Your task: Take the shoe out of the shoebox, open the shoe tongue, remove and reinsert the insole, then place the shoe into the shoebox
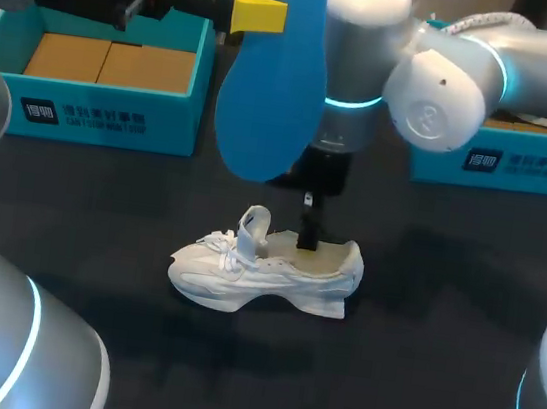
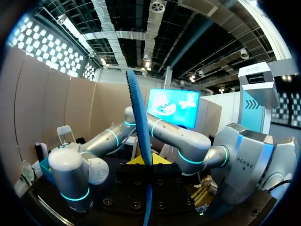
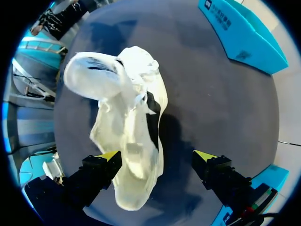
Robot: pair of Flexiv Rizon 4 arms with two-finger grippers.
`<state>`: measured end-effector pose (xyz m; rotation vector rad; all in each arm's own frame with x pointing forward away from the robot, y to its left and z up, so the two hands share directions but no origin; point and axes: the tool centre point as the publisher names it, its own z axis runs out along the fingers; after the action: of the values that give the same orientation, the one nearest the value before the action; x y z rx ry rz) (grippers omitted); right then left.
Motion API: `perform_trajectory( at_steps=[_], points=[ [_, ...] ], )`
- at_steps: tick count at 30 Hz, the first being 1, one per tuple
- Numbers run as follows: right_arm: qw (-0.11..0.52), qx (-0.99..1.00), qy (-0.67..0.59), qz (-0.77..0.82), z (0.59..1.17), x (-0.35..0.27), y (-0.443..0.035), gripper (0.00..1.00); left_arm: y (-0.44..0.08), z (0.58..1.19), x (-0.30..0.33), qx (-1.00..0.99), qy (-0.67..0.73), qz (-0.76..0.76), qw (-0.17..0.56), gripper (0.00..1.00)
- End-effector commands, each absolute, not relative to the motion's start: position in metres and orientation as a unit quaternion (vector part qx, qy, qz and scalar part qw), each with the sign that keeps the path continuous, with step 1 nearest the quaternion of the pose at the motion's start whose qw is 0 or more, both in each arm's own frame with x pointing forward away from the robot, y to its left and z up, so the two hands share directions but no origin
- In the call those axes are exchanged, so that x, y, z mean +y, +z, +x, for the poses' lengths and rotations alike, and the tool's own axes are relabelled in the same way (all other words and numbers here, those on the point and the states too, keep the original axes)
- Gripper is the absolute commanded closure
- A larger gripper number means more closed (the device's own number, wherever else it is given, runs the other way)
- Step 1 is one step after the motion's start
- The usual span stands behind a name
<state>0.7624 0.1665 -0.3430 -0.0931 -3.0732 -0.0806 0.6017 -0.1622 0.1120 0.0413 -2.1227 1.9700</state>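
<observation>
One shoe (image 1: 263, 269) — toe leftward, long axis crosswise — insole (image 1: 272, 83) vertical.

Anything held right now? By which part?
Left gripper holds the insole upright, clamped at its side edge toward the upper end. Right gripper is open at the shoe, gripping nothing.

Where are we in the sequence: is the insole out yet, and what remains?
Done: the shoe is out of the box, lying on the table, with its tongue lifted and the blue insole out. In hand: the left gripper holds the insole up above the table, and the right gripper hangs open over the shoe's heel. Left: reinsert the insole, then put the shoe into the shoebox.
</observation>
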Motion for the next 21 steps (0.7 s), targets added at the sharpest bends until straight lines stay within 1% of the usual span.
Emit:
perform_trajectory(
  at_steps=[1, 8, 10, 13, 15, 17, 18, 20, 21],
  points=[
    [0.045, -0.998, -0.027, -0.031, 0.767, 0.175, -0.365, 0.00, 0.112, 0.603, -0.163, -0.728, 0.675, 0.013, 0.123, 1.00],
    [0.046, -0.998, -0.031, -0.037, 0.765, 0.180, -0.372, 0.00, 0.112, 0.603, -0.163, -0.728, 0.675, 0.013, 0.123, 1.00],
    [0.049, -0.998, -0.030, -0.040, 0.764, 0.180, -0.376, 0.06, 0.112, 0.603, -0.163, -0.728, 0.675, 0.013, 0.123, 1.00],
    [0.056, -0.997, -0.029, -0.042, 0.764, 0.180, -0.381, 0.09, 0.112, 0.603, -0.163, -0.728, 0.675, 0.013, 0.123, 1.00],
    [0.058, -0.997, -0.030, -0.043, 0.763, 0.180, -0.383, 0.14, 0.112, 0.603, -0.163, -0.728, 0.675, 0.013, 0.123, 1.00],
    [0.060, -0.997, -0.031, -0.044, 0.762, 0.180, -0.386, 0.47, 0.112, 0.603, -0.163, -0.728, 0.675, 0.013, 0.123, 1.00],
    [0.061, -0.997, -0.032, -0.045, 0.762, 0.181, -0.386, 0.54, 0.112, 0.603, -0.163, -0.728, 0.675, 0.013, 0.123, 1.00],
    [0.063, -0.996, -0.033, -0.046, 0.761, 0.181, -0.388, 0.70, 0.112, 0.603, -0.163, -0.728, 0.675, 0.013, 0.123, 1.00],
    [0.063, -0.996, -0.034, -0.046, 0.761, 0.181, -0.388, 0.75, 0.112, 0.603, -0.163, -0.728, 0.675, 0.013, 0.123, 1.00]
  ],
)
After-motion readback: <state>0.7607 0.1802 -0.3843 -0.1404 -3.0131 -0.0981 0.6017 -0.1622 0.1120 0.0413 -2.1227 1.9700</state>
